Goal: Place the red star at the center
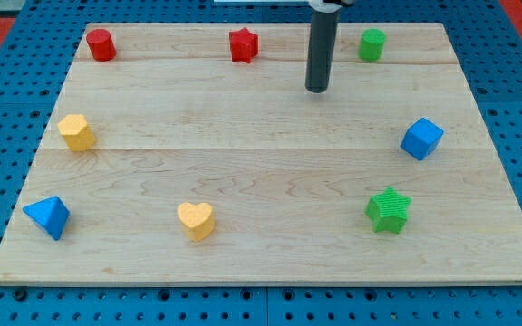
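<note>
The red star [244, 44] lies near the board's top edge, left of my tip [317, 89] and apart from it; I have no pincer, only a rod; the star seems light and rigid, may turn; push its far side.

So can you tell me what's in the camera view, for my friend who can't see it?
My tip rests on a wooden board, to the right of and below the red star near the top edge. Around the edges sit a red cylinder, green cylinder, blue cube, green star, yellow heart, blue pyramid and yellow block.
</note>
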`<state>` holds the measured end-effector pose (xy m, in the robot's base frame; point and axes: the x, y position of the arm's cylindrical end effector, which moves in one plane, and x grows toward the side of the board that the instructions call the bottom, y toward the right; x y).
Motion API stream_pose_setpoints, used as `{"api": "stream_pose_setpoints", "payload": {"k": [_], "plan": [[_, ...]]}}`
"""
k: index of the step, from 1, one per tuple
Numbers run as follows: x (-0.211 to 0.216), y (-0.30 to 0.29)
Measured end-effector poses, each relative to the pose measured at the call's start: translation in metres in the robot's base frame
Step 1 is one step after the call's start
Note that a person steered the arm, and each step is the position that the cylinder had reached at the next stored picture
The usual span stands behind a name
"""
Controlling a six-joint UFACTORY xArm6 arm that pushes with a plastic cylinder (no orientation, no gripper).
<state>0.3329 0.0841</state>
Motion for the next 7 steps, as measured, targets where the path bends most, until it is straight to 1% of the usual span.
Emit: {"api": "stream_pose_setpoints", "payload": {"k": [1, 2, 3, 4, 5, 6, 7], "plan": [[-0.011, 0.038], [-0.039, 0.039], [-0.062, -0.001], [-0.082, -0.076], [-0.108, -0.099], [-0.124, -0.128], [-0.118, -0.166]]}}
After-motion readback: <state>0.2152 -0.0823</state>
